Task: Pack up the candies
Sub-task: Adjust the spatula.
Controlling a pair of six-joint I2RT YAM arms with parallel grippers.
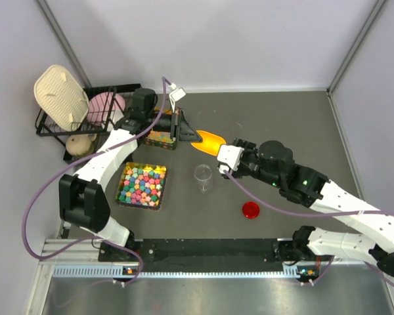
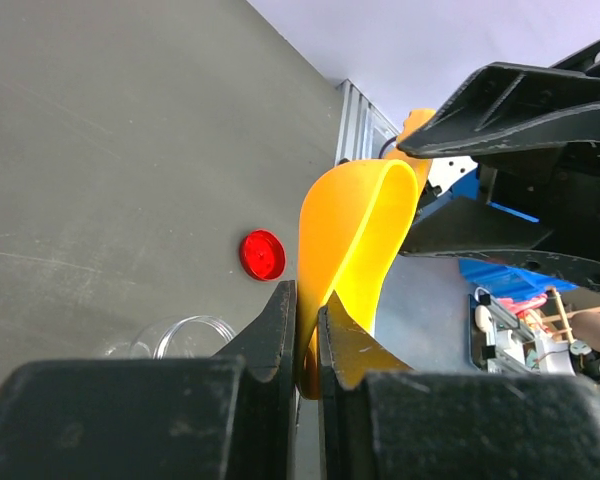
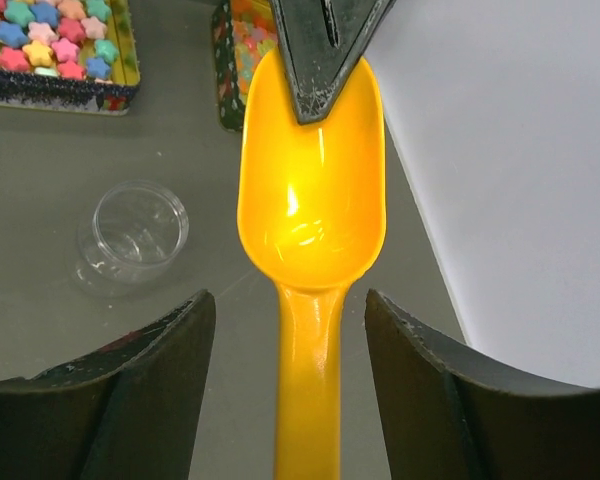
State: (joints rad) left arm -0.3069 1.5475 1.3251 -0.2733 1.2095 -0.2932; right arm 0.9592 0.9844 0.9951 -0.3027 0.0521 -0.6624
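Observation:
The tiny candies [image 1: 160, 137] lie in a small tin at the back, partly hidden by my left gripper [image 1: 187, 134]; they also show in the right wrist view [image 3: 250, 28]. My left gripper [image 2: 305, 300] is shut on the rim of an orange scoop [image 2: 355, 230], holding it above the table. The scoop [image 1: 210, 140] is empty [image 3: 310, 200]. My right gripper [image 3: 290, 300] is open, with its jaws on either side of the scoop's handle and not touching it; in the top view it [image 1: 224, 159] sits just right of the scoop.
A clear open jar [image 1: 203, 176] stands in front of the scoop, with a red lid [image 1: 251, 210] lying to its right. A larger tin [image 1: 126, 172] of chunky star candies sits at the left. A black dish rack [image 1: 49, 128] stands at the back left.

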